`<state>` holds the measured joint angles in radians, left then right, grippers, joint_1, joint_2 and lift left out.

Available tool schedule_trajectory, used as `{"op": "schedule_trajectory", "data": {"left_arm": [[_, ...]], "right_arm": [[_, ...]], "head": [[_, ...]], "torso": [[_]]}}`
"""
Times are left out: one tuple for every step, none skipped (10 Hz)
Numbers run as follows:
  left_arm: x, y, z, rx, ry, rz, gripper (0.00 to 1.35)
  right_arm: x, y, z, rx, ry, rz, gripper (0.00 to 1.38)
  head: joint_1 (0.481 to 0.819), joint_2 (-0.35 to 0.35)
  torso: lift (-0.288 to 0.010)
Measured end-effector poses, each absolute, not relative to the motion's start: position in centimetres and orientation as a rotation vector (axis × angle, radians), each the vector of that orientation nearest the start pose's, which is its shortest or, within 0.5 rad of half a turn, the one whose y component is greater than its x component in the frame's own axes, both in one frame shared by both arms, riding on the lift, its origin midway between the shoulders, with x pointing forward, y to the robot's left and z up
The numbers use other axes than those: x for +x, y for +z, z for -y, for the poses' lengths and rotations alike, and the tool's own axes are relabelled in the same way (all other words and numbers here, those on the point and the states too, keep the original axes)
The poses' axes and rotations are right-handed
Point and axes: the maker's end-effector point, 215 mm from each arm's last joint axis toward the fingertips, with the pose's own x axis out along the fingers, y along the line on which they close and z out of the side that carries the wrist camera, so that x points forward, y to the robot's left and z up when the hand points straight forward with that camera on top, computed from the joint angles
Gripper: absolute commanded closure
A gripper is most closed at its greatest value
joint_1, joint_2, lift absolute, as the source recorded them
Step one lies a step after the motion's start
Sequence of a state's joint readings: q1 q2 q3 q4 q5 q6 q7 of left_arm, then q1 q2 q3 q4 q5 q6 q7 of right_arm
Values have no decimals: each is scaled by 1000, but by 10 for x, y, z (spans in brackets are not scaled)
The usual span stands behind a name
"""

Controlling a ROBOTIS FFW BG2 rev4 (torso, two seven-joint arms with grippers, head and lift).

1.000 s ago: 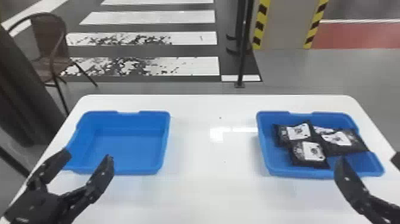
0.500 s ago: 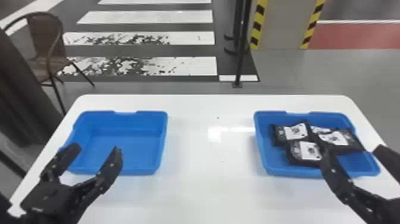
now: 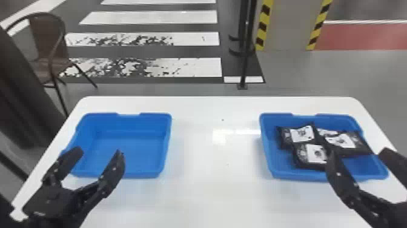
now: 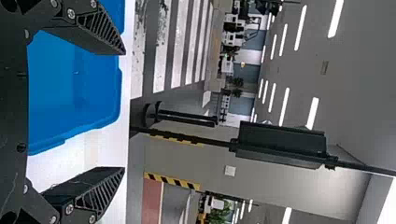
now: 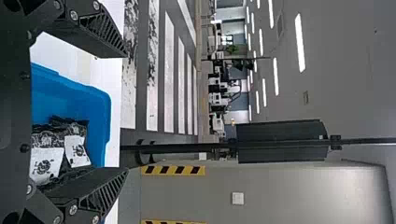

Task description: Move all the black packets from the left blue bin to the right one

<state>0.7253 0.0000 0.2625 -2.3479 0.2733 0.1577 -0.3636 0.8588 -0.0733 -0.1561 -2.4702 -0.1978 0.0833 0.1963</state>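
L-cam: L bin (image 4: 70, 88) (R-cam: pkts (image 5: 77, 151))

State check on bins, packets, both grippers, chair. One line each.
Left blue bin: upright, no packets visible inside
Right blue bin: upright, loaded with packets
Black packets: bunched together in right bin, some overlapping
Left gripper: open, holding nothing
Right gripper: open, holding nothing
Chair: upright behind table
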Motion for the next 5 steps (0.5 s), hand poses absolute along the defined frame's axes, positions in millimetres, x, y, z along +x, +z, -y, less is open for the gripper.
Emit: {"op": "schedule_trajectory", "data": {"left_arm": [[377,-293,-266,-123,-189,-63,162],[377,-294,-266,-125,-189,-65,162],[377,-294,-265,-127,-190,-66,162],[377,-294,-265,-128,-191,-66,162],[377,-294,-264,-129,-192,-66,162]], "right_arm": [[356,-262,241,38,161,-29,163],[356,-262,240,42,163,-29,163],[356,-262,239,45,165,-28,163],[356,-262,239,48,166,-28,163],[356,-263,239,49,166,-29,163]], "head": [[695,39],[695,40],[695,41],[695,41],[695,40]], "torso": [[-140],[-140],[-140],[-140],[-140]]}}
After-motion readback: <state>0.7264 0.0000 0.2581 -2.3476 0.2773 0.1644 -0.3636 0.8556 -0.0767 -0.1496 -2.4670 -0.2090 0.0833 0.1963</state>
